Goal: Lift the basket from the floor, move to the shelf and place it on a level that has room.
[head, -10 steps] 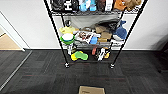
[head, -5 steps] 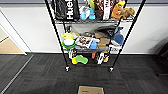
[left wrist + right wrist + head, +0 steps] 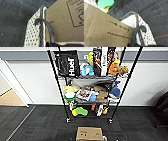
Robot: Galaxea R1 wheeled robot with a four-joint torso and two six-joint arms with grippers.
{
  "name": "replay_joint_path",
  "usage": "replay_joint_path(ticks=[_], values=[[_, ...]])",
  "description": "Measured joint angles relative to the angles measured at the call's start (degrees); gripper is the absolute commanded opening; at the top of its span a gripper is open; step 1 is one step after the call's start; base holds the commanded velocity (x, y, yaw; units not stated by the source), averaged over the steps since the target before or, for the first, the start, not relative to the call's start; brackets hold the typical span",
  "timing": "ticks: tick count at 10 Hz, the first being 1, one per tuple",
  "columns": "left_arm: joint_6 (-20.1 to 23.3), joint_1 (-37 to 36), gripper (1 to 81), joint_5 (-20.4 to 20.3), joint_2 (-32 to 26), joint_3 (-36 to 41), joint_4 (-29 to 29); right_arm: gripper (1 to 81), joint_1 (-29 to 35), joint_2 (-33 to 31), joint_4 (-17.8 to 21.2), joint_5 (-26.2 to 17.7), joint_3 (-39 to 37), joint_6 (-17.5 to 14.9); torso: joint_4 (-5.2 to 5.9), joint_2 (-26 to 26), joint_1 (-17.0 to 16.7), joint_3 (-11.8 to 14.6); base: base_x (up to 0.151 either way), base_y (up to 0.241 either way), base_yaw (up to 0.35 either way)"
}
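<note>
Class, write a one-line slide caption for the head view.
Cluttered black wire shelf against a white wall, cardboard box in a basket before it.

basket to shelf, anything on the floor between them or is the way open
Nothing visible blocks the way. In the head view, dark carpet runs bare from the cardboard box sitting in the basket up to the shelf. The shelf's visible tiers are crowded with bags and toys; its top tier can't be seen.
</note>
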Motion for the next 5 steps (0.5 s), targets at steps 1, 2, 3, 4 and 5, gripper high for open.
replay_joint_path(ticks=[1, 2, 3, 4, 5], values=[[0.0, 0.0, 1.0, 0.6, -0.3, 0.2, -0.5, 1.0, 0.5, 0.0, 0.0, -0.6, 0.0, 0.2, 0.00, 2.0, -1.3, 1.2, 0.000, 0.000, 0.000], [-0.2, -0.3, 1.0, 1.1, -1.3, 1.7, -0.8, 1.0, 0.9, -0.1, 0.0, -1.2, 0.6, 0.4, 0.00, 3.9, -2.6, 1.7, 0.000, 0.000, 0.000], [-0.2, -0.3, 1.0, 1.3, -2.2, 3.4, -0.9, 1.0, 1.0, -0.1, 0.0, -1.8, 1.2, 0.4, 0.00, 5.8, -3.8, 2.1, 0.000, 0.000, 0.000], [-0.2, -0.6, 1.0, 1.3, -3.3, 4.9, -1.0, 1.0, 1.0, -0.3, 0.0, -1.9, 2.0, 0.4, 0.00, 7.7, -5.0, 2.1, 0.000, 0.000, 0.000], [-0.2, -0.8, 1.0, 1.2, -4.4, 6.7, -1.0, 1.0, 1.1, -0.6, 0.0, -1.8, 3.0, 0.4, 0.00, 9.6, -6.2, 2.1, 0.000, 0.000, 0.000]])
